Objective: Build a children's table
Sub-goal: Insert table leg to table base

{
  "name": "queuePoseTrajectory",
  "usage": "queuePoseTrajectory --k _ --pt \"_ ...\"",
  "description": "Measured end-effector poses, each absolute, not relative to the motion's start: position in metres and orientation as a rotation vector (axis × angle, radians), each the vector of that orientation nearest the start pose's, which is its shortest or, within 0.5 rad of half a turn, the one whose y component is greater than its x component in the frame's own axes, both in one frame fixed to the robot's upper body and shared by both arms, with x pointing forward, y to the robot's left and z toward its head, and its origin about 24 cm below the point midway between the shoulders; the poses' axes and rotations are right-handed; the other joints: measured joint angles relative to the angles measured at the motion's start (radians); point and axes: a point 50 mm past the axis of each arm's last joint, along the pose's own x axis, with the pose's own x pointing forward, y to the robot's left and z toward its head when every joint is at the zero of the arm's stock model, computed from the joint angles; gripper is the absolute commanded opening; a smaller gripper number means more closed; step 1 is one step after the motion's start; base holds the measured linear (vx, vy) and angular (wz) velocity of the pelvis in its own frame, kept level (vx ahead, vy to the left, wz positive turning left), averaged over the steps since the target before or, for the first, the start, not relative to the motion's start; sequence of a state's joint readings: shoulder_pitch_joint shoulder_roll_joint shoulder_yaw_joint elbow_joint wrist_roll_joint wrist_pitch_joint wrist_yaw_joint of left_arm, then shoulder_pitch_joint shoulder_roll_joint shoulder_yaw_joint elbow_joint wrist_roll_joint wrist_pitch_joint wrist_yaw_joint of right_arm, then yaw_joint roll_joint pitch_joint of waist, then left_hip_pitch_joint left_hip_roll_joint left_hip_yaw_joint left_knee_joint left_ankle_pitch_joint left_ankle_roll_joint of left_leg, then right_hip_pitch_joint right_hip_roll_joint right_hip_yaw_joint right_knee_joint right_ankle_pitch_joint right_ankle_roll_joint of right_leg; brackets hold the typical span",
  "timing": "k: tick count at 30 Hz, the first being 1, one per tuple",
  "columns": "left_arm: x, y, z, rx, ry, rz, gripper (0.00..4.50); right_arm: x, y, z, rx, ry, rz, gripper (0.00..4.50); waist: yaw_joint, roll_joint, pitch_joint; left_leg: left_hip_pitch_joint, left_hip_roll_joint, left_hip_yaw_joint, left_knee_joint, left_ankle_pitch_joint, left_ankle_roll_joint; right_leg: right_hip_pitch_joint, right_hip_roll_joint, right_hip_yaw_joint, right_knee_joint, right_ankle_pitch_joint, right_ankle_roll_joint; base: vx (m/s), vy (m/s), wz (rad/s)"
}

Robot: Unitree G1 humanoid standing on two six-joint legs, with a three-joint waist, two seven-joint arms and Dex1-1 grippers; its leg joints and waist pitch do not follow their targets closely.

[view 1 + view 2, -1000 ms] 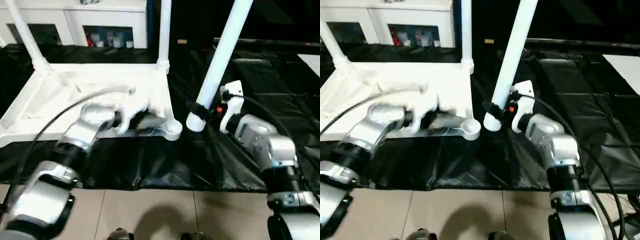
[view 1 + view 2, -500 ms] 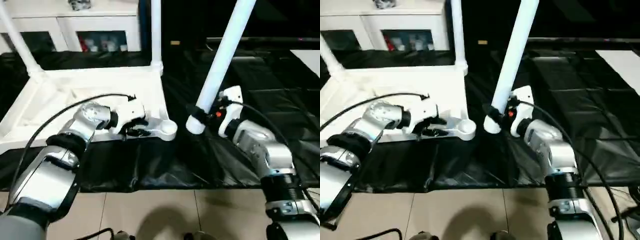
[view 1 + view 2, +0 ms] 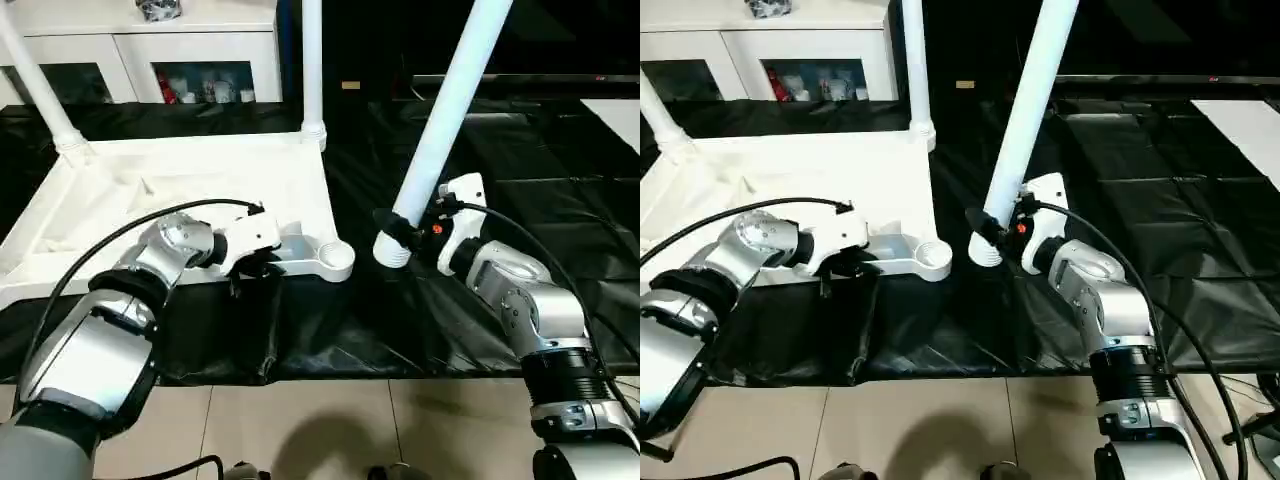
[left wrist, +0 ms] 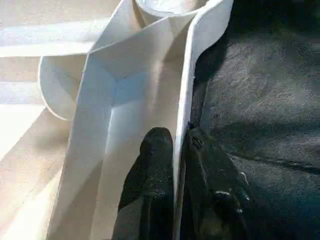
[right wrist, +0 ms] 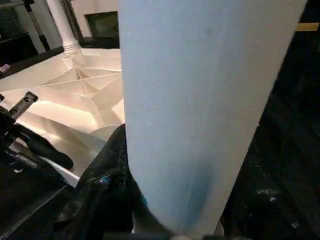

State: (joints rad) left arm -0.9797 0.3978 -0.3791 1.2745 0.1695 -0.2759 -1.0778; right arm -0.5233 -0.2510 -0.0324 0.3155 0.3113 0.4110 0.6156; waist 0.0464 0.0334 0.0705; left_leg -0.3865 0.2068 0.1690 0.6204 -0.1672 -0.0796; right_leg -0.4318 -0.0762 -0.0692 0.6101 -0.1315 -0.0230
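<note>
Right now your tabletop (image 3: 190, 185) lies upside down on the black sheet (image 3: 520, 150) that covers the counter, rim up, with its near right corner socket (image 3: 336, 259) open and unfilled. Two legs already stand in the far sockets of the tabletop: one upright at the far right corner (image 3: 312, 60), one leaning at the far left corner (image 3: 40, 85).

Your left gripper (image 3: 258, 268) sits at the tabletop's near rim, just left of that open socket. In the left wrist view its jaws pinch the thin rim wall, one finger (image 4: 156, 165) inside the tabletop and the other on the outer side over the black sheet.

Your right gripper (image 3: 398, 230) holds a third leg (image 3: 450, 105) near its lower end, jaws closed around the tube. That leg tilts up and away from the tabletop, and its lower end hangs just right of the open corner socket, close beside it but not in it.

White cabinets (image 3: 150, 50) stand beyond the tabletop's far edge.
</note>
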Motion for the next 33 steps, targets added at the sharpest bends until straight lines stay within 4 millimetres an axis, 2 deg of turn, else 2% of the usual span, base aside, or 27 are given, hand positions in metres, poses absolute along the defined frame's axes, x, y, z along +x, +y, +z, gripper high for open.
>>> queuePoseTrajectory --k 5,8,15,23,33 --pt "0.359 0.155 0.074 0.513 0.550 -1.318 0.02 0.335 -0.152 0.096 0.100 0.188 0.713 1.89 0.006 0.000 0.000 -0.001 0.000 0.001 0.000 -0.002 0.002 0.000 0.000 0.000 -0.001 0.000 0.000 0.000 0.000 0.00" --pt "0.357 0.150 0.072 0.471 0.587 -1.351 0.00 0.334 -0.150 0.096 0.086 0.195 0.752 1.89 0.009 0.000 0.000 0.000 0.000 0.001 0.000 -0.001 0.002 0.000 0.000 0.000 0.000 0.000 -0.001 0.000 0.000 0.00" --pt "0.357 0.137 0.067 0.484 0.541 -1.331 0.00 0.333 -0.144 0.100 0.066 0.182 0.784 1.89 0.016 0.000 0.000 0.003 0.000 0.001 0.000 -0.001 0.002 0.005 -0.001 0.000 -0.001 0.000 -0.001 0.000 0.000 0.00" --pt "0.354 0.129 0.058 0.441 0.477 -1.293 0.00 0.332 -0.142 0.098 0.059 0.179 0.785 1.89 0.013 0.000 0.000 0.012 0.000 0.000 0.001 -0.001 0.002 0.016 -0.001 -0.001 -0.004 -0.003 0.005 0.000 0.000 0.00" --pt "0.348 0.126 0.053 0.413 0.433 -1.302 0.00 0.329 -0.133 0.079 0.024 0.224 0.797 1.89 0.010 0.001 -0.001 0.013 0.000 0.000 0.000 -0.002 0.002 0.017 -0.001 -0.001 -0.005 -0.004 0.005 0.000 0.000 0.00"
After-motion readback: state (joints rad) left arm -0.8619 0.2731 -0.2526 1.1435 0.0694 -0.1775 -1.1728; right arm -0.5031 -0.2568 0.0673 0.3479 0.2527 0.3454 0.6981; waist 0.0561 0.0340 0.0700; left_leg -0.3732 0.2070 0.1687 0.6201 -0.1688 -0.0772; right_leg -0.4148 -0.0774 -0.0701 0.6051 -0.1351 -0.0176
